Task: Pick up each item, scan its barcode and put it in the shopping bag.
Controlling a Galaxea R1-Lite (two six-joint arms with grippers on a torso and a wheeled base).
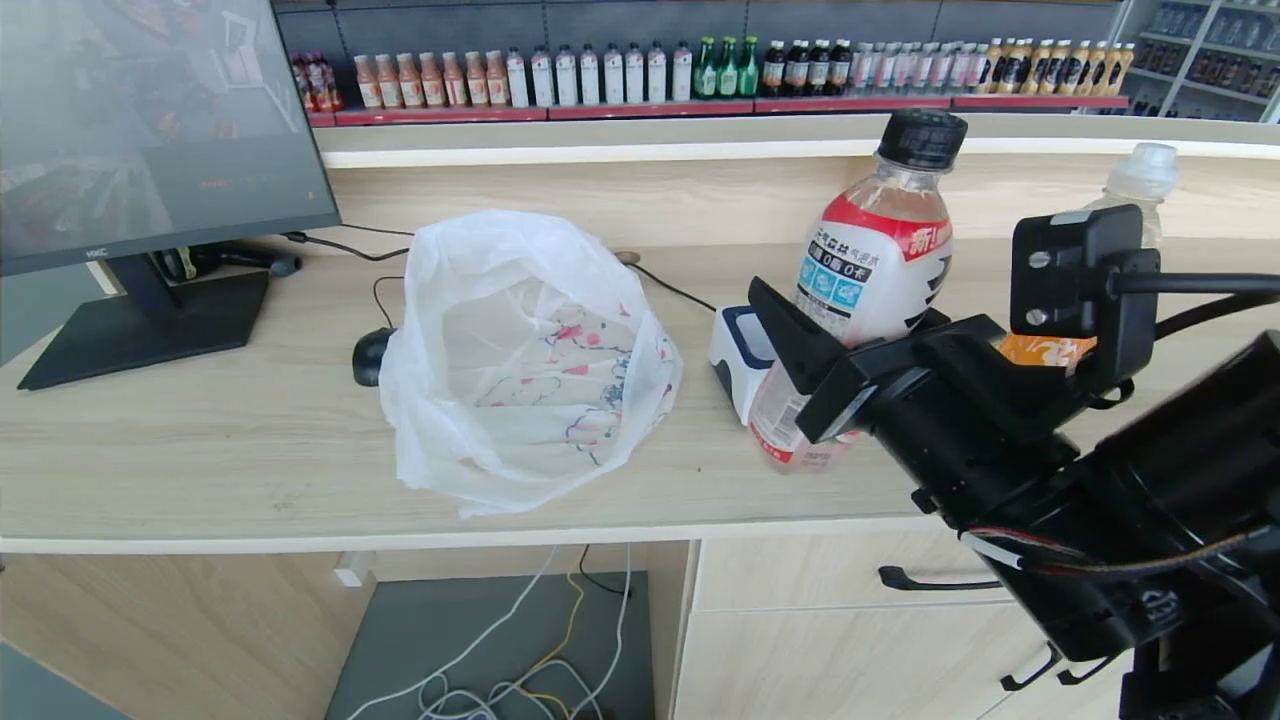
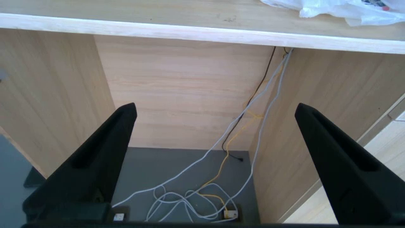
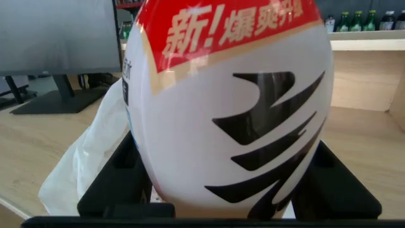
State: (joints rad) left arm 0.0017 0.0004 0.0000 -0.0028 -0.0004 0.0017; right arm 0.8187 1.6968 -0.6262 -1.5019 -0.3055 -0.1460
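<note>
**Bottle being held beside scanner**

The bottle (image 1: 880, 260) is being clamped around its middle, slightly tilted, by the right gripper (image 1: 860, 345), just beside the scanner (image 1: 733, 352) and near the shopping bag (image 1: 520, 360). The left gripper (image 2: 215, 171) is being held spread wide below the counter (image 1: 200, 450).

You have bright, even overhead light on the desk (image 1: 200, 450); the shopping bag (image 1: 520, 360) throws only a faint shadow toward 6 o'clock. The monitor (image 1: 150, 120) at 10 o'clock carries reflections, the bottle (image 3: 234, 95) label soft glare. Below the desk it is dimmer.
</note>
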